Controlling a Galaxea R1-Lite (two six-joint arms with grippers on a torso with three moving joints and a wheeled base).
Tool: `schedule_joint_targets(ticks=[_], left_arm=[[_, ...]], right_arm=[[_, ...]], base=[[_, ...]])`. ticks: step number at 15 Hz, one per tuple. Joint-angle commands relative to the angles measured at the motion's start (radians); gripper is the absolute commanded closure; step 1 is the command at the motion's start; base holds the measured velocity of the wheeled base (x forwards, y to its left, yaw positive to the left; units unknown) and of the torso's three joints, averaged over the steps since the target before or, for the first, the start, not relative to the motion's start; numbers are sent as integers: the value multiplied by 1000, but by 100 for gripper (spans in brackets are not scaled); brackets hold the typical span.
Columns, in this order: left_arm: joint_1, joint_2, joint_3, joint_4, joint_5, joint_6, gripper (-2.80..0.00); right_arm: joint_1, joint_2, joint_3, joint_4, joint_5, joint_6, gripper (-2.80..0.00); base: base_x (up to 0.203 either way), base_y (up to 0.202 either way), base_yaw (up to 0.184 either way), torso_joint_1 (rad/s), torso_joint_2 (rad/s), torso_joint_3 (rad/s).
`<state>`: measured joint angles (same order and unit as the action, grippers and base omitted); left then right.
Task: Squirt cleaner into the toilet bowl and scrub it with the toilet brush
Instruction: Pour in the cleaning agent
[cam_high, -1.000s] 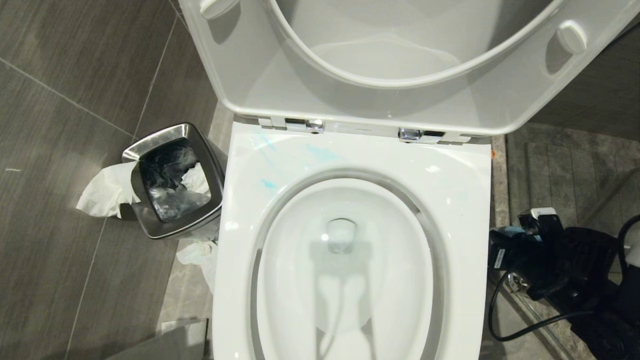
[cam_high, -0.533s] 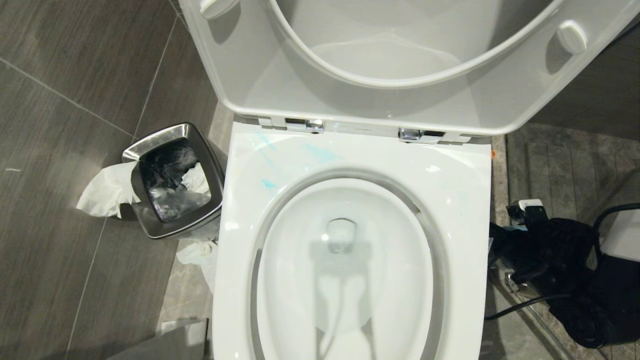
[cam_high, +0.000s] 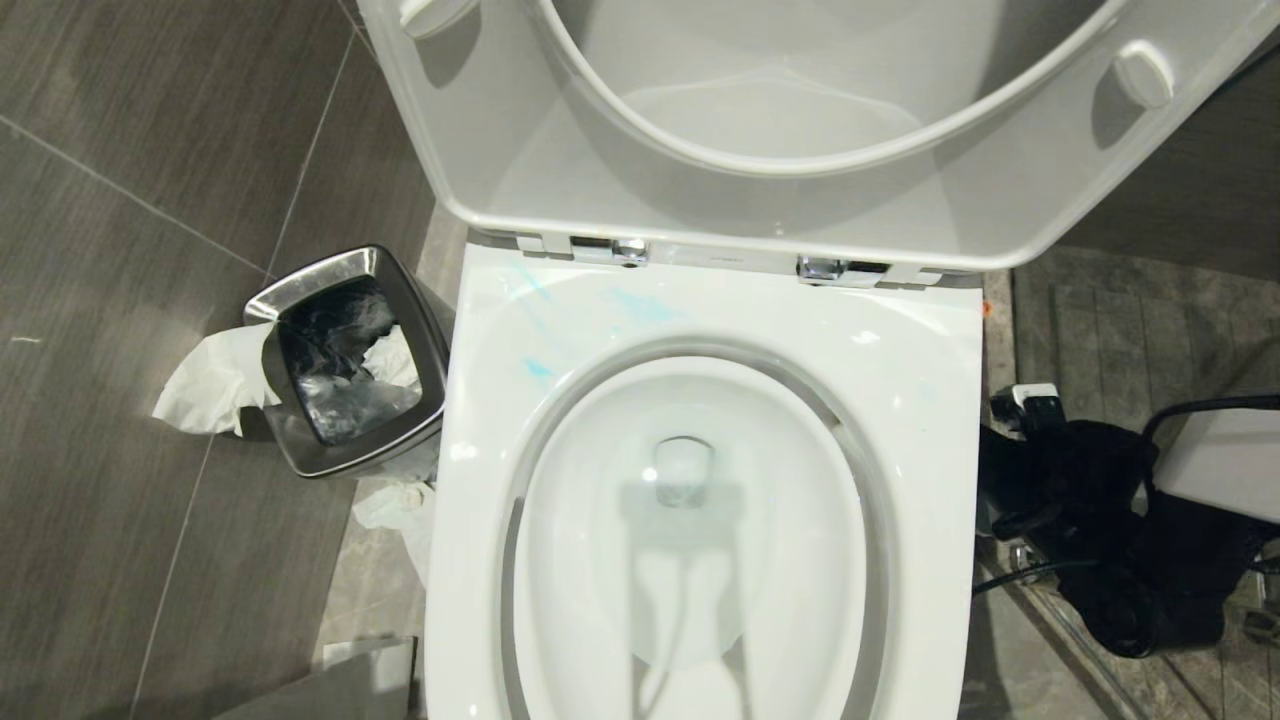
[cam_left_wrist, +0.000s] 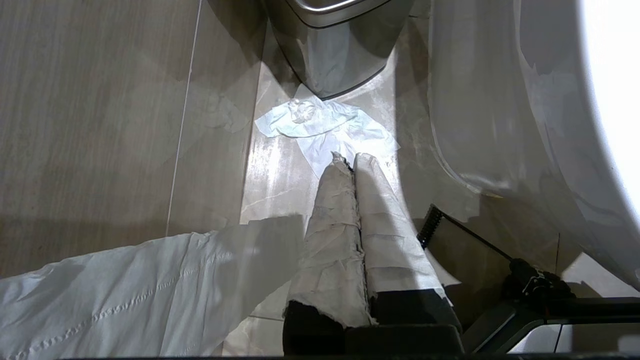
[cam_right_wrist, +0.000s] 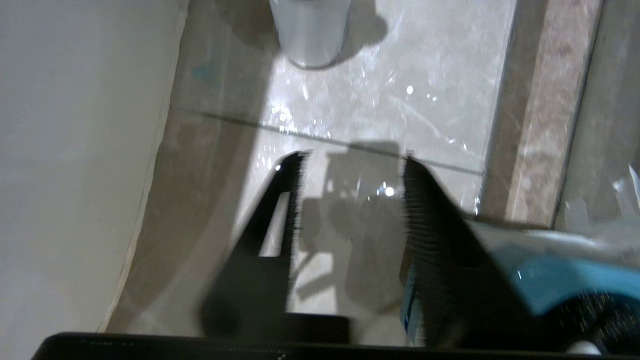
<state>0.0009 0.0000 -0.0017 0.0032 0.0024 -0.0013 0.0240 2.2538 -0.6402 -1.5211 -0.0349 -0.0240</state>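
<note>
The toilet bowl sits in the middle, its lid raised behind it. Smears of cleaner lie on the rim's rear left. A waste bin stands just left (tissue beside it). The right gripper hangs low on the right, over the floor.

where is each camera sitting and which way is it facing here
Head view: high up, looking down into the toilet bowl; the right arm shows beside it.
Left wrist view: behind the shut left gripper, low, facing floor, tissue and steel bin.
Right wrist view: behind the open right gripper, facing wet floor beside the toilet.
Shared: bin and tissue, head and left wrist views.
</note>
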Motion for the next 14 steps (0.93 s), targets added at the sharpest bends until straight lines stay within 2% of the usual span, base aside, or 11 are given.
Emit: schedule_joint_targets(ticks=[1,7,14], left_arm=[[1,2,0,0,1,0,0],[1,2,0,0,1,0,0],[1,2,0,0,1,0,0]], right_arm=[[1,23,-37,-9,2,-1,-280],[2,44,-71,-9,9,-9,-280],[1,162,-280,-9,39,-73,-280]], base=[[0,0,0,0,0,0],[0,0,0,0,0,0],[0,0,0,0,0,0]])
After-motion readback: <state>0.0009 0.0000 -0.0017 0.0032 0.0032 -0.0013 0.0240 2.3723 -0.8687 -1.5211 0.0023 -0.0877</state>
